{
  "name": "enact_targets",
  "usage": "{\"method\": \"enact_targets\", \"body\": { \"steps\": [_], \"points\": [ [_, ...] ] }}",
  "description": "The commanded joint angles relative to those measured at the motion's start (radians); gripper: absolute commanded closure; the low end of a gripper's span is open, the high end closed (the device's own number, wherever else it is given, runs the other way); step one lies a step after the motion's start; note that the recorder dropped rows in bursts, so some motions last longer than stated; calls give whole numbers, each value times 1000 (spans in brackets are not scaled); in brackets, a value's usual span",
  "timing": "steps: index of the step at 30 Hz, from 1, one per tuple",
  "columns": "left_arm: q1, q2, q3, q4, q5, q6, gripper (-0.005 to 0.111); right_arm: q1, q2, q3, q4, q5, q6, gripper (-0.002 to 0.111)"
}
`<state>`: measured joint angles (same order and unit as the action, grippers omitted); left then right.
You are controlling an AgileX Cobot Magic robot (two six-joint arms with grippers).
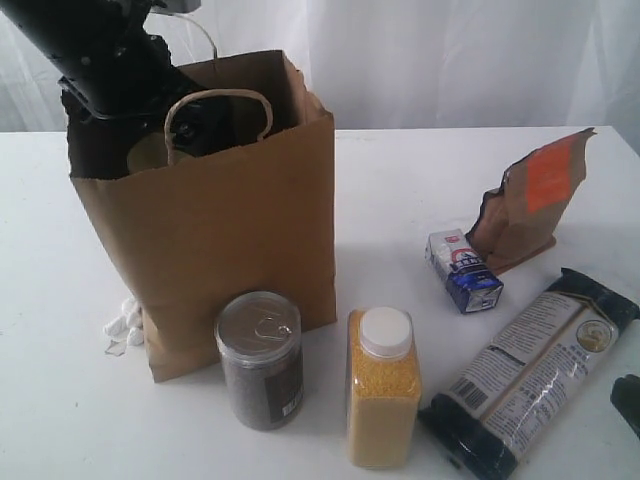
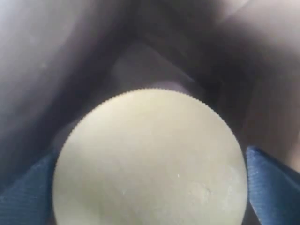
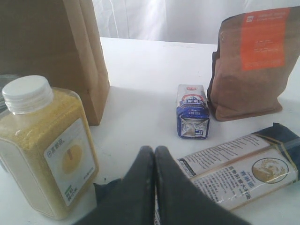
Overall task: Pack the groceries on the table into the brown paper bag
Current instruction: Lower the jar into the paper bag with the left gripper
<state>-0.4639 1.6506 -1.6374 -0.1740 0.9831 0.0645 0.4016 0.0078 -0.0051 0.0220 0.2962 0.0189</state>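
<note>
Nearest me the silver pull-tab can (image 1: 260,358), white-capped yellow-grain bottle (image 1: 382,400) and long dark-blue packet (image 1: 530,370) sit unpacked on the table (image 1: 400,170), the right gripper (image 3: 154,151) pinched shut and empty over the packet, idle I'd guess. Behind are the small blue-white carton (image 1: 463,270) and brown orange-labelled pouch (image 1: 530,200). Farther back the left gripper (image 2: 150,187) reaches inside the brown paper bag (image 1: 230,230), jaws spread wide either side of the clear olive-lidded jar (image 2: 150,140), apparently releasing it there.
</note>
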Motion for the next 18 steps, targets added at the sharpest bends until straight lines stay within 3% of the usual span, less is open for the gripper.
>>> {"method": "enact_targets", "body": {
  "steps": [1, 18],
  "points": [
    [-7, -14, 1, -51, 39, 41, 1, -3, -5, 5, -5, -6, 4, 108],
    [-7, -26, 1, -50, 67, 44, 1, -3, -5, 5, -5, -6, 4, 108]
  ]
}}
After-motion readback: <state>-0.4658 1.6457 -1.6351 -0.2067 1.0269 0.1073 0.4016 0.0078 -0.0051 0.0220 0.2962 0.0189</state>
